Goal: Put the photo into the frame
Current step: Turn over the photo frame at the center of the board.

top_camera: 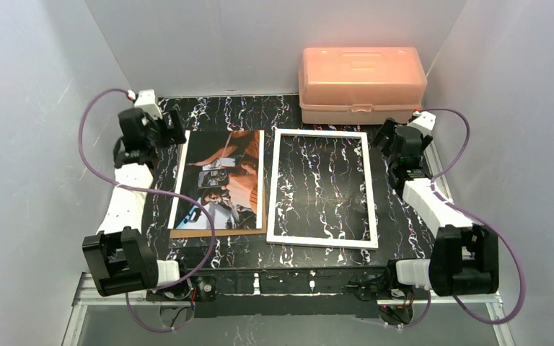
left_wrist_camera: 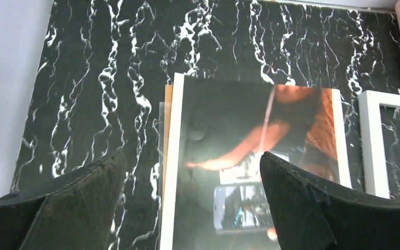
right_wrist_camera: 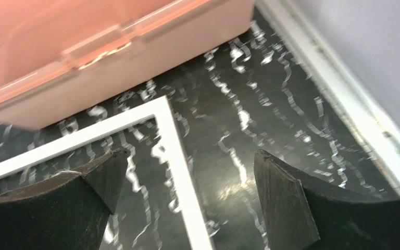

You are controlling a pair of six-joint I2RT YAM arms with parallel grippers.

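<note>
The photo (top_camera: 223, 180), a dark glossy print with orange and pale patches, lies flat at the left of the black marbled table. In the left wrist view the photo (left_wrist_camera: 250, 135) has its white left margin between my fingers. The frame (top_camera: 273, 184), white and empty, lies flat just right of it, with table showing through. My left gripper (top_camera: 172, 133) hovers open over the photo's far left corner; in its own view the left gripper (left_wrist_camera: 192, 156) holds nothing. My right gripper (top_camera: 387, 138) hangs open above the frame's far right corner. The frame (right_wrist_camera: 179, 156) rail runs below the right gripper (right_wrist_camera: 190, 155), untouched.
A brown backing board (top_camera: 216, 232) lies under the photo, its edge (left_wrist_camera: 167, 104) peeking out on the left. A pink lidded plastic box (top_camera: 361, 83) stands at the back right, close behind the frame (right_wrist_camera: 109, 41). White walls enclose the table on three sides.
</note>
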